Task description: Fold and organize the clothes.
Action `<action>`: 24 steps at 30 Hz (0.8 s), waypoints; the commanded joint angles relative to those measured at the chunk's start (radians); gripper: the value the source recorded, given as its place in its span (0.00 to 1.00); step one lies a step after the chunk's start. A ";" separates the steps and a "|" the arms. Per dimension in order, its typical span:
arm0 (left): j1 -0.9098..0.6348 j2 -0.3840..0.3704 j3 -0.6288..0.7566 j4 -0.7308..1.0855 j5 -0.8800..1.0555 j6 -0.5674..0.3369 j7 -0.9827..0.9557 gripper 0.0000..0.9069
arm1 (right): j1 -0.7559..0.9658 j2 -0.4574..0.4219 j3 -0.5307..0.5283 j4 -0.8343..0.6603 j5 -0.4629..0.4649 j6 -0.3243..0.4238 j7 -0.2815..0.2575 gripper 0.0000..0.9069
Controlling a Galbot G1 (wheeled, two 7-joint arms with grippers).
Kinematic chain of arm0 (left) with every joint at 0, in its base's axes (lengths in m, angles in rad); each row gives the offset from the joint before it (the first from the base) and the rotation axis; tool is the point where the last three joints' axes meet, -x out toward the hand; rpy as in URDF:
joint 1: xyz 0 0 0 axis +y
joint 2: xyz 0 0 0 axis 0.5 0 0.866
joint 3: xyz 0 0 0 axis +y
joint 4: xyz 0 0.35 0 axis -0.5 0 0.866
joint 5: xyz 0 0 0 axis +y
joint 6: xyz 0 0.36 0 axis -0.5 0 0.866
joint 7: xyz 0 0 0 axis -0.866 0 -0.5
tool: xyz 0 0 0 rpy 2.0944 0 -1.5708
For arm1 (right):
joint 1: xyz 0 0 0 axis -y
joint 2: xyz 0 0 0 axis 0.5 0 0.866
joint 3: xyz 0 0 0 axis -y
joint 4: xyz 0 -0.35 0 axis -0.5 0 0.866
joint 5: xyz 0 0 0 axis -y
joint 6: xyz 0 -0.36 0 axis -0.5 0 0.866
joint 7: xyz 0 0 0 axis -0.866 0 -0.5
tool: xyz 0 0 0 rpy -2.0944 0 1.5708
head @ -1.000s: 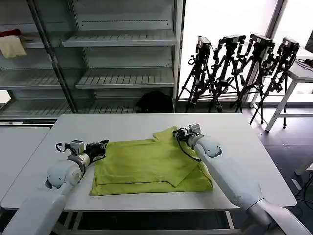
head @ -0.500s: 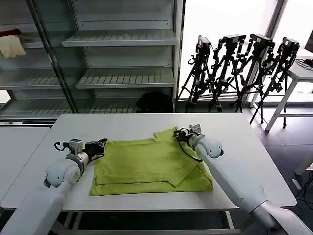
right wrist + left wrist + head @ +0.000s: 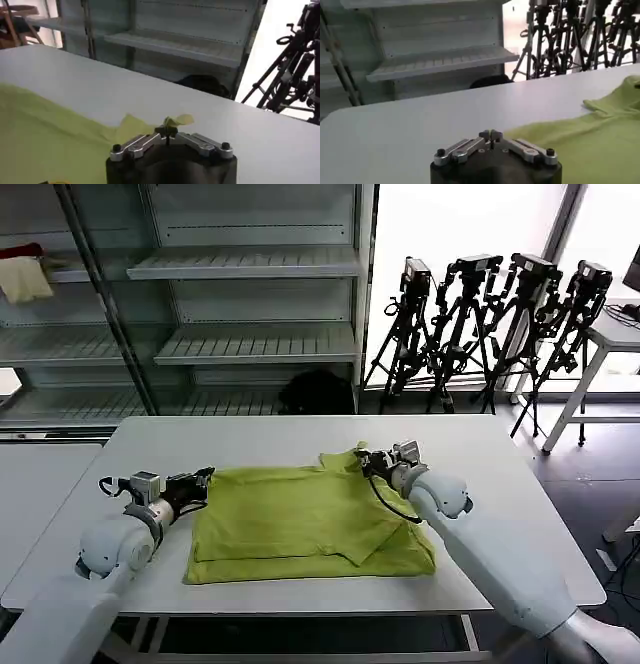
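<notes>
The lime-green T-shirt (image 3: pixel 300 519) lies partly folded on the white table (image 3: pixel 250 439), one flap turned over its right half. My right gripper (image 3: pixel 362 461) is at the shirt's far right corner. In the right wrist view that gripper (image 3: pixel 167 131) is shut, with a small tab of green cloth (image 3: pixel 176 120) standing up at its tips. My left gripper (image 3: pixel 205 477) is raised above the table at the shirt's far left corner. Its fingertips (image 3: pixel 490 134) are shut and no cloth shows between them. The shirt's edge (image 3: pixel 600 145) starts just beside them.
Metal shelving (image 3: pixel 250 344) stands behind the table, with a pale cream cloth (image 3: pixel 25 279) on a left shelf and a black bundle (image 3: pixel 318 392) at its foot. Camera tripods (image 3: pixel 480 314) stand at the back right. A second white table (image 3: pixel 30 474) adjoins on the left.
My left arm has drawn back a little to the left. The right arm has shifted slightly to the right with the shirt's corner. The shirt's outline is almost unchanged.
</notes>
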 commanded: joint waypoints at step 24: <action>0.352 0.002 -0.122 -0.299 0.242 0.002 -0.058 0.01 | -0.475 -0.267 0.260 0.504 0.043 0.010 0.034 0.00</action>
